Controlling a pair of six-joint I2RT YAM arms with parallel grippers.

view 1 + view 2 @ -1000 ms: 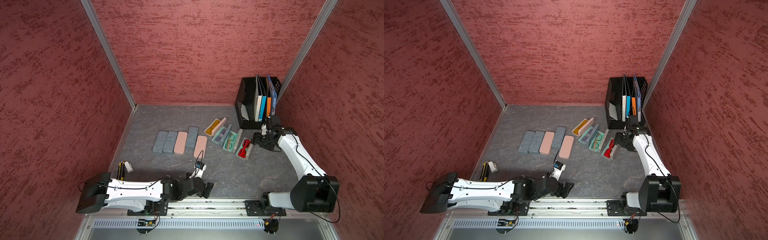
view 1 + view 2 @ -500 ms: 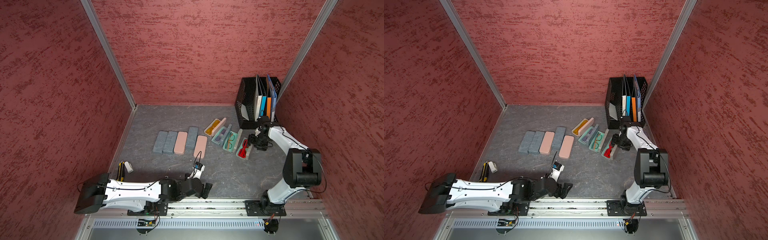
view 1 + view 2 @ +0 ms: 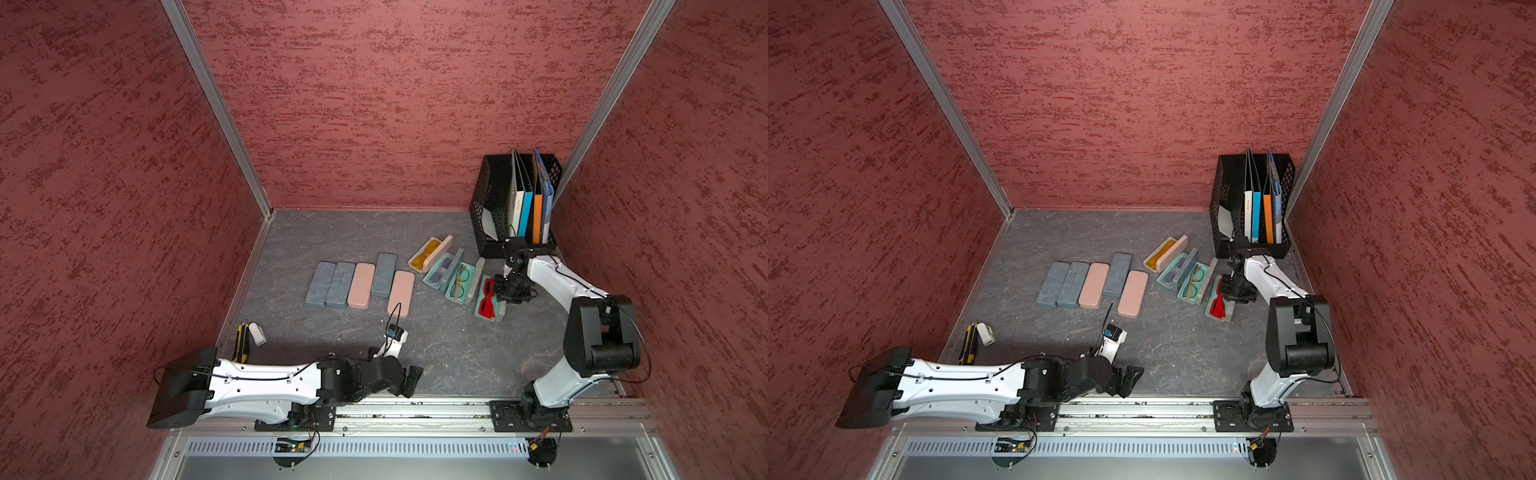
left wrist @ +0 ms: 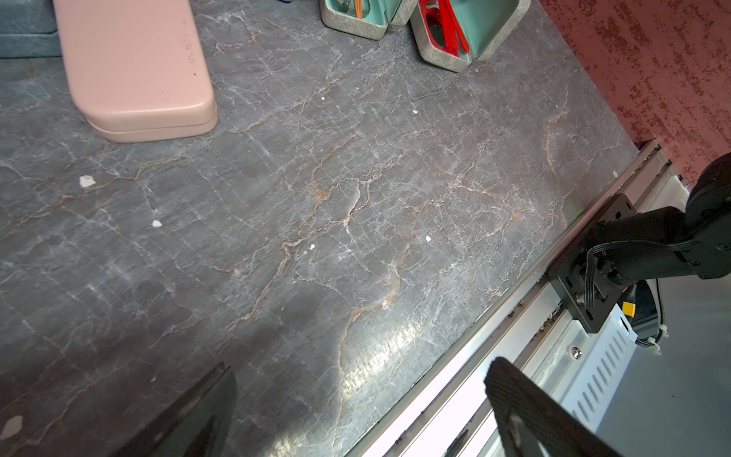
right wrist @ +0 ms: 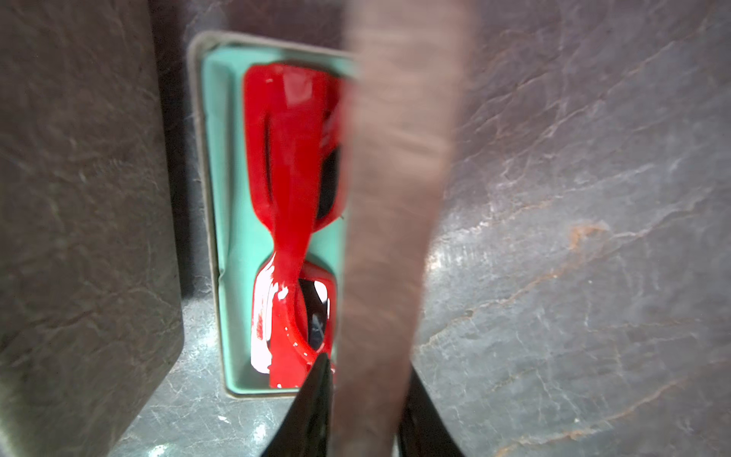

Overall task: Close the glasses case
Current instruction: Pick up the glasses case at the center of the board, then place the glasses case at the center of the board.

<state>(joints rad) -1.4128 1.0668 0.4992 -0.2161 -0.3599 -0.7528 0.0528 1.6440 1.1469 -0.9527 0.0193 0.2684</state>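
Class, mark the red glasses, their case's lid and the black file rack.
red glasses (image 5: 290,166), right wrist view, folded temple.
case lid (image 5: 395,178), right wrist view, outer face.
black file rack (image 3: 493,195), a top view, mesh wall.

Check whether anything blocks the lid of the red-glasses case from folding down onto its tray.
Nothing visible does. The right pincer grips the lid, raised beside the tray. The red glasses lie inside the tray; whether they rise above its rim is unclear. The neighbouring open case stands apart.
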